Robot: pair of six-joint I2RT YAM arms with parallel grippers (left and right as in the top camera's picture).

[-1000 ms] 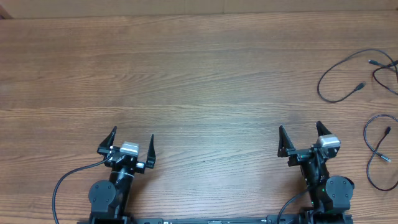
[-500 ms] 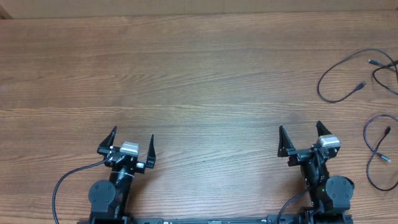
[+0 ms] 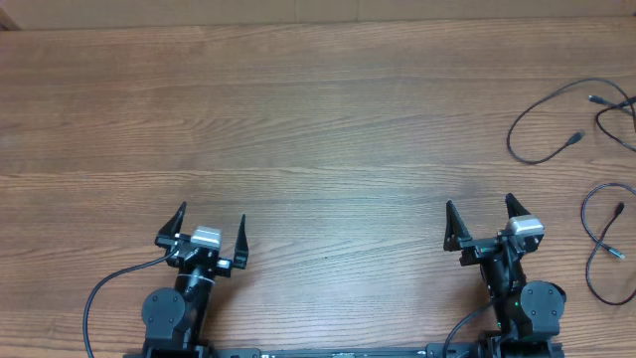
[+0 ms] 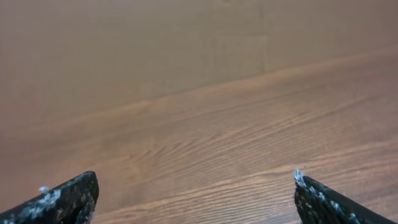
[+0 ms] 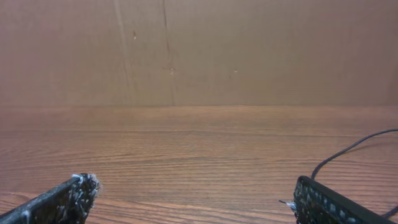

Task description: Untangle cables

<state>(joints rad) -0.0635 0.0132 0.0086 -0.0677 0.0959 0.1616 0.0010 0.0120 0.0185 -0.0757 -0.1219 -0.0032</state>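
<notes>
Thin black cables lie apart at the table's far right in the overhead view. One cable (image 3: 542, 117) curves in an open loop at the upper right, another (image 3: 618, 117) runs off the right edge, and a third (image 3: 594, 249) loops lower right. A piece of cable (image 5: 348, 151) shows at the right in the right wrist view. My left gripper (image 3: 207, 227) is open and empty at the front left, also in its wrist view (image 4: 194, 193). My right gripper (image 3: 482, 216) is open and empty at the front right, left of the cables, also in its wrist view (image 5: 189, 193).
The wooden table (image 3: 318, 129) fills the view. A thicker black arm cable (image 3: 99, 298) loops by the left arm's base. A brown wall (image 5: 199, 50) stands behind the table's far edge.
</notes>
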